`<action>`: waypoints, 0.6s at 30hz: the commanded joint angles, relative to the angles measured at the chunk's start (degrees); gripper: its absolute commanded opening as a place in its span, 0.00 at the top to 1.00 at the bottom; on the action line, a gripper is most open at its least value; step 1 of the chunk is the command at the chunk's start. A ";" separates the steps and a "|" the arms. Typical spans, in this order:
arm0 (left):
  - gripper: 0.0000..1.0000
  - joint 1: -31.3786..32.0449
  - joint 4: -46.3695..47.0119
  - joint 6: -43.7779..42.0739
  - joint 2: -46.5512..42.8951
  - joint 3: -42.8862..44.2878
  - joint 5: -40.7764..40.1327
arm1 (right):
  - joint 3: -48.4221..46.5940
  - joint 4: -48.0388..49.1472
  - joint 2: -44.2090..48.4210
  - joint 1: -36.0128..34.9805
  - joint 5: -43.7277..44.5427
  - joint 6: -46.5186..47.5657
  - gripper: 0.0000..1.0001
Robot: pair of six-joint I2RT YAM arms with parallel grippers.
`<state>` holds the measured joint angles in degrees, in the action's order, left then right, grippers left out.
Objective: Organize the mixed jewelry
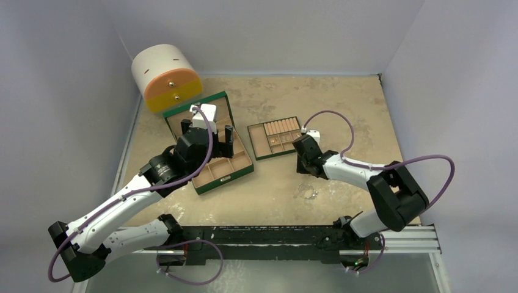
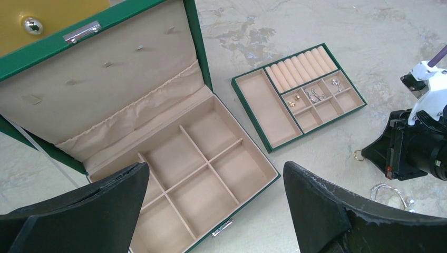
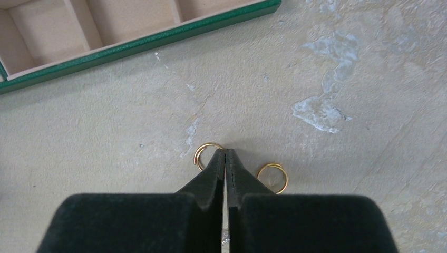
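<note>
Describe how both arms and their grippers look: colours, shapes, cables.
Both the left arm and right arm have white links joined by bulky black joints, each trailed by a looping purple cable. The left gripper has broad black fingers, scuffed with pale scratches. The right gripper has black fingers tapering to thin wedges.

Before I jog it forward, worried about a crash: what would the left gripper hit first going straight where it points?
Probably the open green box, around its raised lid: the left gripper, jaws wide, points more forward than down. Depth is hard to judge.
</note>
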<state>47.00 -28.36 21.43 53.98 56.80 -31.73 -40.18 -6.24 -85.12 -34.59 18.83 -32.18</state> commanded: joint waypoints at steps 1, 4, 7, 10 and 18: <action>0.01 -0.13 1.62 -0.42 -1.24 2.41 -0.20 | -1.47 -3.38 0.15 -1.06 1.06 -1.36 1.00; 0.01 -0.08 1.55 -0.38 -1.24 2.38 -0.27 | -2.12 -3.86 1.51 -1.79 1.02 -1.07 1.00; 0.01 -0.15 1.62 -0.14 -1.24 2.36 -0.14 | -2.64 -4.13 3.55 -2.68 1.04 -0.60 1.00; 0.01 -0.15 1.88 0.45 -1.54 2.32 0.40 | -2.68 -4.13 5.72 -3.44 0.80 -0.13 1.00; 0.01 -0.07 3.39 4.90 -1.98 2.21 6.30 | -3.12 -4.69 9.65 -6.36 -0.32 1.20 1.00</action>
<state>47.00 -27.88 22.83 53.10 56.80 -29.39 -40.69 -10.28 -77.43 -39.38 18.52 -31.86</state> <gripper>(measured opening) 0.993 0.005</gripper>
